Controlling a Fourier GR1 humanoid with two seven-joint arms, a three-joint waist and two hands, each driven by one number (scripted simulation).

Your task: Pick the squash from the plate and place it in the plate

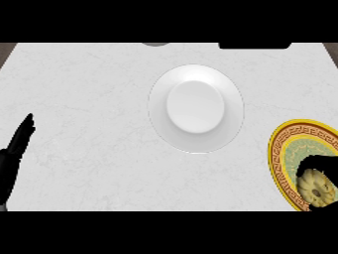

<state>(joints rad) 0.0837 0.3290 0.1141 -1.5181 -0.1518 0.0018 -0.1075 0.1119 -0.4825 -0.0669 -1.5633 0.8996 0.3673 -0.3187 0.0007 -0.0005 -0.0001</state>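
Observation:
A pale yellow scalloped squash [317, 187] lies on the gold-rimmed patterned plate [280, 149] at the counter's right edge. My right hand [337, 171] reaches over that plate, its fingers curled round the squash's top and right side, hiding part of it. A plain white plate [196, 108] sits in the middle of the counter, with nothing on it. At the lower left my left hand [9, 158] rests with fingers straight and pointing away, holding nothing.
The white marble counter [91, 99] has dark wood edges at both far corners. A dark object [253, 45] and a grey round thing [155, 43] sit at the far edge, mostly cut off.

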